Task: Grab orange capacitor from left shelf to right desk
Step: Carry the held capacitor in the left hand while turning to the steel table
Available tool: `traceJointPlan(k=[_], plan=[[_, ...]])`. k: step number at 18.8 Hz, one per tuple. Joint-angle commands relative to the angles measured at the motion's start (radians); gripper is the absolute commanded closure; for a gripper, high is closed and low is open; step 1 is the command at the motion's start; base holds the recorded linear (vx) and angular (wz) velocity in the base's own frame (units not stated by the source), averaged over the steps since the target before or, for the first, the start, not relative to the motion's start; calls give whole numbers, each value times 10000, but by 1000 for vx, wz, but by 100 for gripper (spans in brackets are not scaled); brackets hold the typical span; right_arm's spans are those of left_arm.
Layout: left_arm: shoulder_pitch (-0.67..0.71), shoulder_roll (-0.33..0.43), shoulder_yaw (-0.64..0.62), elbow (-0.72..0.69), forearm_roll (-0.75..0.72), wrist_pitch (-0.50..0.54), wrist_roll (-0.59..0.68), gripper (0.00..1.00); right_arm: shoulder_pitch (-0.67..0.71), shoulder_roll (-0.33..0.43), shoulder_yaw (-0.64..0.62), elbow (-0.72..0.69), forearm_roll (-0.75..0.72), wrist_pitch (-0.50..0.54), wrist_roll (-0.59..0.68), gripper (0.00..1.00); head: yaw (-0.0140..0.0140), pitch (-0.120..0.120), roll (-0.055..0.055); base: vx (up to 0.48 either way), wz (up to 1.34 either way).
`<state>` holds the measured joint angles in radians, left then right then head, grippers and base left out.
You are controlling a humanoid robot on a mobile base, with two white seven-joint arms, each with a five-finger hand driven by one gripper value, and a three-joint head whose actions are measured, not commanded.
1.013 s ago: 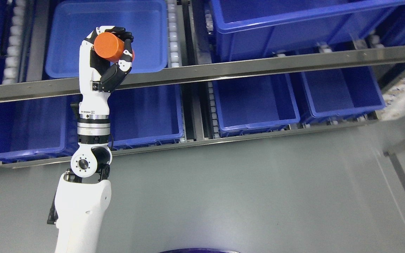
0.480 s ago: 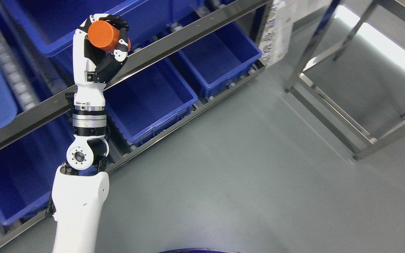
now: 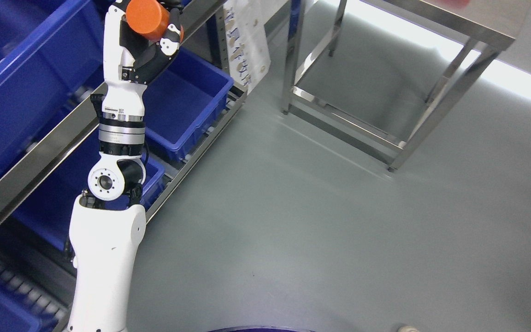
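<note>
Orange capacitor (image 3: pixel 147 18) sits clamped in the left hand (image 3: pixel 148 39), whose black and white fingers (image 3: pixel 171 36) curl around its round body, at the top of the picture. The white left arm rises straight up from the lower left edge. Behind it runs the shelf (image 3: pixel 39 159) with its steel rail and blue bins (image 3: pixel 187 99). To the right, well apart from the hand, stands the steel desk (image 3: pixel 436 87) on a grey floor (image 3: pixel 316 230)

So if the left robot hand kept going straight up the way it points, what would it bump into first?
Hard to say: the left robot hand, holding the capacitor, points past the picture's top edge. The shelf rail is nearby, depth unclear.
</note>
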<state>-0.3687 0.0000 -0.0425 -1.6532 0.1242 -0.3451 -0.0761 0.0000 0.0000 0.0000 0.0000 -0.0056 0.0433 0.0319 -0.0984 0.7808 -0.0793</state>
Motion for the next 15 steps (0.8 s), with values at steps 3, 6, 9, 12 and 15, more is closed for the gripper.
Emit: traceJointPlan(k=[3, 6, 9, 12, 15], plan=[[-225, 175, -1139, 11, 0, 15, 393, 96, 15, -175, -107, -337, 56, 12, 3, 0, 0, 0, 0, 258, -629], [-255, 175, -1537, 11, 0, 15, 378, 96, 15, -175, -107, -337, 56, -3, 3, 0, 0, 0, 0, 289, -539], [-255, 175, -1860, 11, 0, -31, 378, 96, 15, -175, -107, -337, 56, 12, 3, 0, 0, 0, 0, 323, -465], [-270, 175, -1922, 11, 0, -31, 347, 96, 15, -175, -107, -337, 56, -3, 3, 0, 0, 0, 0, 351, -381], [-347, 175, -2060, 11, 0, -31, 316, 96, 15, -175, -107, -337, 56, 12, 3, 0, 0, 0, 0, 364, -330]])
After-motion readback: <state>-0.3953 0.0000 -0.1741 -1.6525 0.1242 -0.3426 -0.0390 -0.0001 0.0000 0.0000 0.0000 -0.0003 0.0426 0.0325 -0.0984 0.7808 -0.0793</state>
